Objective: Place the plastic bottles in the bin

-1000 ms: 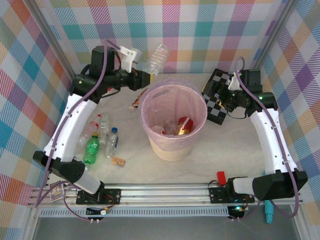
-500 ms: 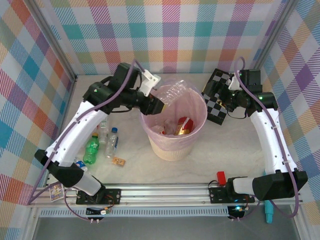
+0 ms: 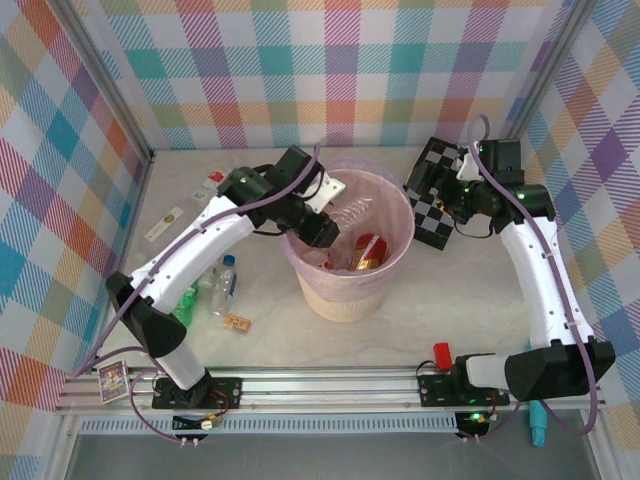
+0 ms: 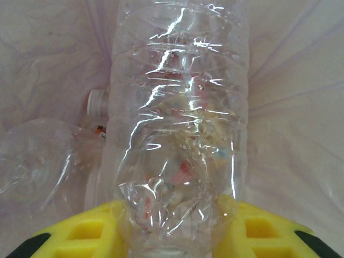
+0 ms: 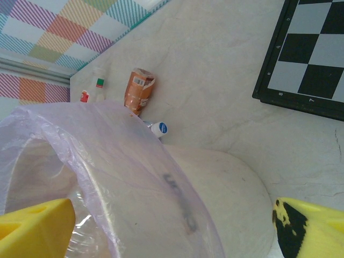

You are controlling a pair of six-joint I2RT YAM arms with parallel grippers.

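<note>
1. Desk [image 3: 480, 300]: pale marbled top that carries everything listed below.
2. Bin [image 3: 345, 300]: round, cream, upright at mid-desk. It is lined with a translucent pink bag [image 3: 398, 215] folded over the rim. A red-labelled item [image 3: 368, 250] and other clear plastic lie at the bottom.
3. Left arm [image 3: 190, 250]: white, reaching from the near left corner over the bin's left rim.
4. Right arm [image 3: 540, 270]: white, bent along the right side, with its wrist just right of the bin.
5. Checkerboard [image 3: 432, 215]: black and white, flat on the desk at the far right, partly under the right wrist.
6. Left gripper [image 4: 172, 236]: yellow fingers [image 4: 80, 234] clenched on the neck end of the clear bottle and lowered inside the bin mouth.
7. Right gripper [image 5: 172, 231]: released and empty, with its yellow fingers [image 5: 32, 226] spread wide beside the bin's outer wall.
8. Clear bottle [image 4: 177, 123]: crumpled and ribbed, held lengthwise in the left gripper, with the pink bag all around it. From above it [image 3: 352, 212] shows within the bin's rim, not resting on the contents.
9. Second clear bottle [image 4: 37, 161]: lies in the bin to the left of the held one, a white cap [image 4: 97, 102] beside it.
10. Green bottle [image 3: 186, 303]: on the desk left of the bin, partly hidden by the left arm.
11. Blue-capped bottle [image 3: 224, 285]: clear, lying just right of the green one and well apart from the bin.
12. Crushed brown bottle [image 5: 138, 88]: on the desk just left of the bin.
13. Small brown block [image 3: 237, 323]: on the desk near the blue-capped bottle.
</note>
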